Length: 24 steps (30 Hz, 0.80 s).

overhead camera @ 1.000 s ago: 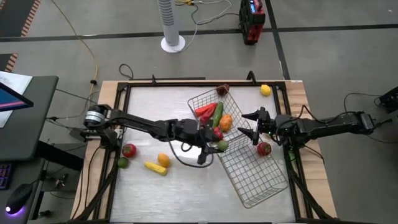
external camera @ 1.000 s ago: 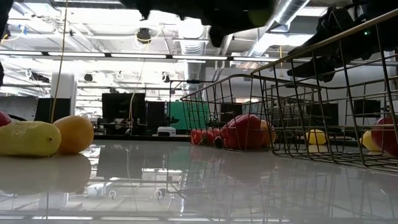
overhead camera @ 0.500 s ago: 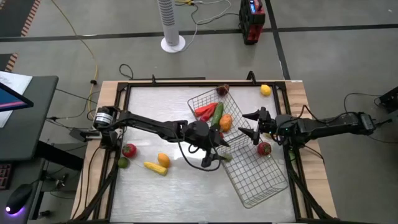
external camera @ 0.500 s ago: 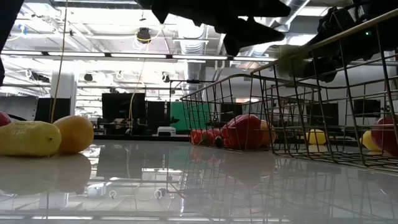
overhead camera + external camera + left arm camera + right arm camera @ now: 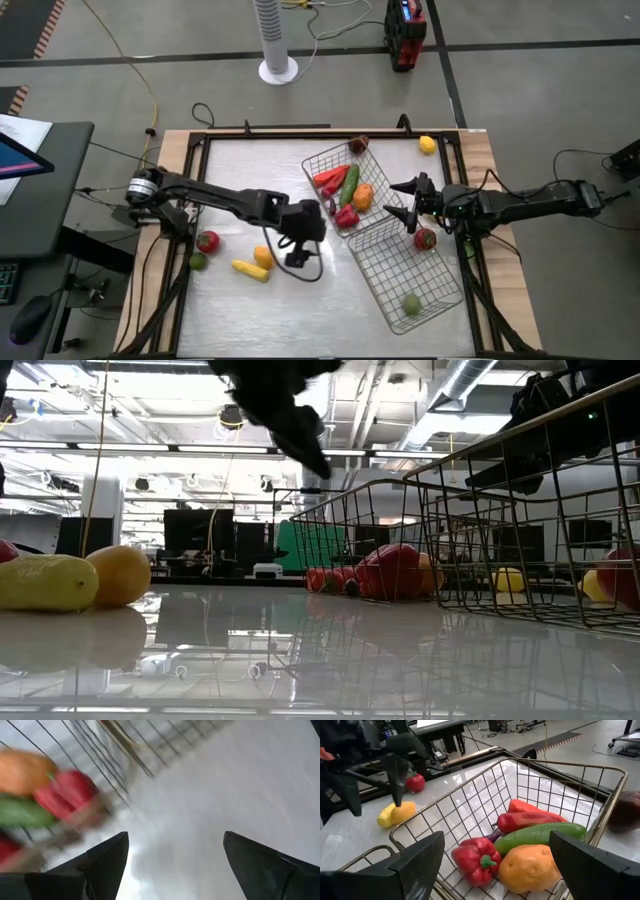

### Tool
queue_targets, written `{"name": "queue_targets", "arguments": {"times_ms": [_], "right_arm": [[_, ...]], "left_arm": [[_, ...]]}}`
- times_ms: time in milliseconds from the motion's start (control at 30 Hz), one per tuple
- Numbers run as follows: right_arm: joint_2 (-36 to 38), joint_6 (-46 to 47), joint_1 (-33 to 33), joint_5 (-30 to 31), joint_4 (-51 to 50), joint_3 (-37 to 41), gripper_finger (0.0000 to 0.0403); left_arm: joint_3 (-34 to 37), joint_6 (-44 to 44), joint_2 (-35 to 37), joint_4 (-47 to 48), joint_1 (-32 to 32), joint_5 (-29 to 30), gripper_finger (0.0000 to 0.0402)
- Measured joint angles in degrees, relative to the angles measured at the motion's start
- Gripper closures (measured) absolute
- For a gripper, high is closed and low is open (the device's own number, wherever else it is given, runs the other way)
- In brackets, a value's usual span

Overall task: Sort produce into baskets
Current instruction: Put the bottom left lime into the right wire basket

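Observation:
Two wire baskets stand side by side at the table's right of centre. The far basket (image 5: 322, 160) holds a red pepper (image 5: 476, 859), a green cucumber (image 5: 540, 836), an orange piece (image 5: 530, 867) and long red pieces. The near basket (image 5: 395, 265) holds one green piece (image 5: 411, 303) near its near end. My left gripper (image 5: 298, 245) is open and empty above the bare table, left of the baskets; it also shows in its own wrist view (image 5: 175, 865). My right gripper (image 5: 403, 205) is open and empty above the baskets' right side.
A red piece (image 5: 207, 241), a green one (image 5: 197, 261), an orange one (image 5: 263, 256) and a yellow one (image 5: 250, 268) lie at the table's left. A red piece (image 5: 425, 238) lies under my right arm. A yellow piece (image 5: 427, 145) and a dark one (image 5: 358, 145) lie at the far edge.
My left gripper has carried a green piece toward the table's right over the near basket and let go of it. The piece now lies at that basket's near end. The gripper has then drawn back toward the table's left.

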State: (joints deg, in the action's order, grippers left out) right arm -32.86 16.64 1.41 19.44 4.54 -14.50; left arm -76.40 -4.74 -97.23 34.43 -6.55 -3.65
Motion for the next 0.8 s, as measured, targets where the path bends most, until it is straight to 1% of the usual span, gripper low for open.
{"name": "queue_targets", "arguments": {"times_ms": [67,133,200,233,333,467,667,800], "right_arm": [[0.00,0.00,0.00,0.00,-0.05,0.00,0.0017],[0.00,0.06,0.04,0.00,-0.36,0.00,0.0017],[0.00,0.29,0.11,-0.02,-1.23,0.00,0.0017],[-0.01,0.28,0.10,0.01,-1.56,0.00,0.0017],[0.00,0.28,0.09,0.02,-1.55,0.00,0.0017],[0.00,0.28,0.07,0.04,-1.36,0.00,0.0017],[0.00,0.44,0.07,0.07,-1.09,0.00,0.0017],[0.00,0.44,0.07,0.09,-0.90,0.00,0.0017]], "left_arm": [[0.00,0.94,0.76,6.11,-1.29,1.48,0.0088],[0.06,2.98,0.82,12.70,-2.58,5.89,0.0088],[1.86,6.44,0.79,16.77,-3.77,10.12,0.0088],[3.34,7.89,0.79,17.68,-4.24,10.59,0.0088],[7.44,11.21,0.64,20.05,-5.84,8.95,0.0088],[12.04,13.06,0.64,18.90,-7.96,8.08,0.0092],[12.83,13.01,0.64,17.87,-9.60,9.04,0.0132],[12.77,12.77,0.64,20.97,-9.64,9.03,0.0155]]}}
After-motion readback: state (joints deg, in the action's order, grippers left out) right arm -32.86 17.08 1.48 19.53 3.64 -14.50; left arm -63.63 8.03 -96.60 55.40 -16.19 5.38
